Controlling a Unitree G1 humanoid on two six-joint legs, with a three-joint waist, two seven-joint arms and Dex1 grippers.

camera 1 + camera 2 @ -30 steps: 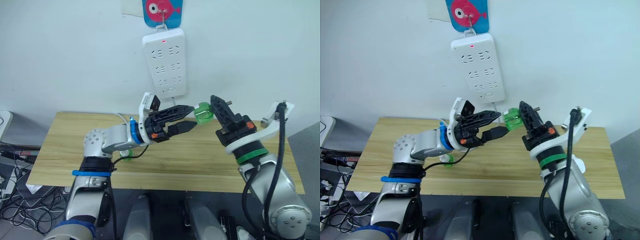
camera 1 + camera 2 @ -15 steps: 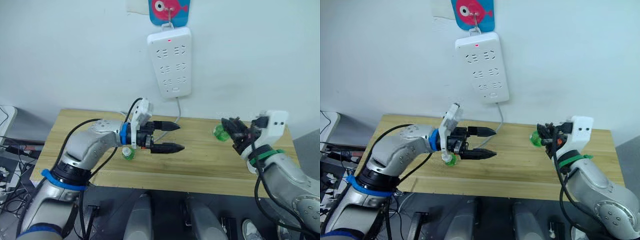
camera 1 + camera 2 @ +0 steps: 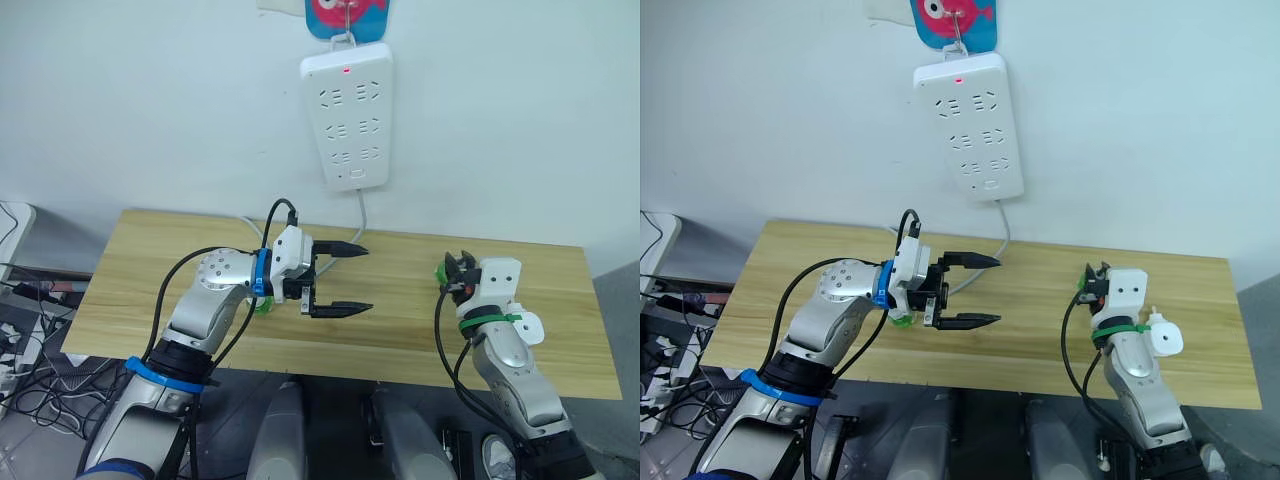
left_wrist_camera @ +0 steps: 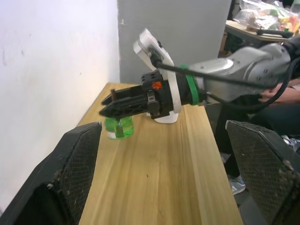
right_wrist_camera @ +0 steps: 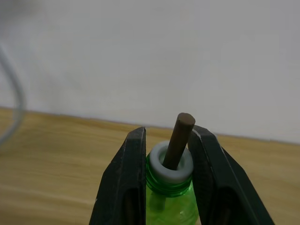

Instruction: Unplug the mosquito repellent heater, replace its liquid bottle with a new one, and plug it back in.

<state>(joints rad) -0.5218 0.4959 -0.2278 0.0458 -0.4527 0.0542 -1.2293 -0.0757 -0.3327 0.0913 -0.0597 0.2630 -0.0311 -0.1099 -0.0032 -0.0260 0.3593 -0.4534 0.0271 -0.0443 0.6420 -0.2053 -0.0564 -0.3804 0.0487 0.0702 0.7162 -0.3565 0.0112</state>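
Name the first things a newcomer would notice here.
The right gripper is shut on a small green bottle with a brown wick, held above the wooden table near the wall. The left gripper hangs open over the table's middle, another green bottle just behind it. A white power strip with a red light hangs on the wall above.

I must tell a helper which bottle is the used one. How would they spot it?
Look at the wooden table under the wall power strip. At its right end, the right gripper clamps the liquid bottle: green, capless, brown wick protruding.
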